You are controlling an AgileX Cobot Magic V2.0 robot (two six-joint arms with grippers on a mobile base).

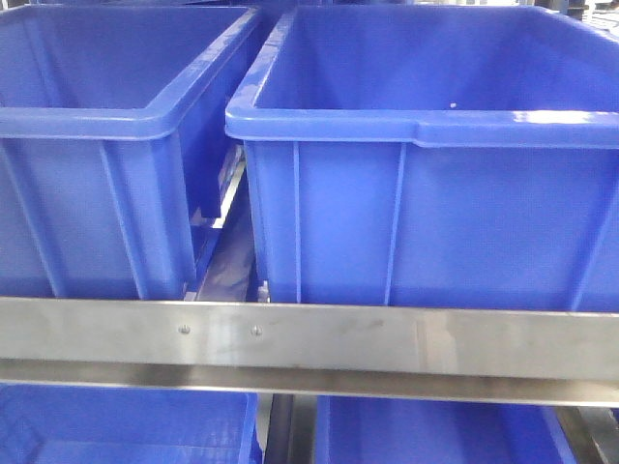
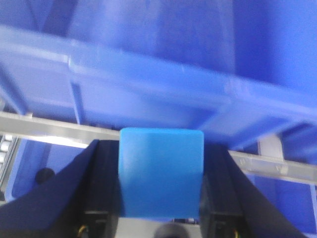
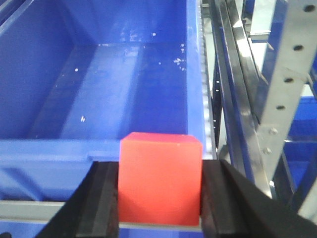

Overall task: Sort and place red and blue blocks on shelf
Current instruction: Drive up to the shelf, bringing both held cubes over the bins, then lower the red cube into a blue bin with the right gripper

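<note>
The sky-blue block sits clamped between the black fingers of my left gripper, held in front of a dark-blue bin's outer wall and the shelf rail. My right gripper is shut on the red block, just in front of the near rim of an open dark-blue bin whose inside holds nothing. The shelf's steel front rail crosses the front view. Neither gripper nor block shows in the front view.
Two large dark-blue bins stand side by side on the shelf level, with a narrow gap between them. More blue bins sit on the level below. Steel uprights with holes rise to the right of the right gripper.
</note>
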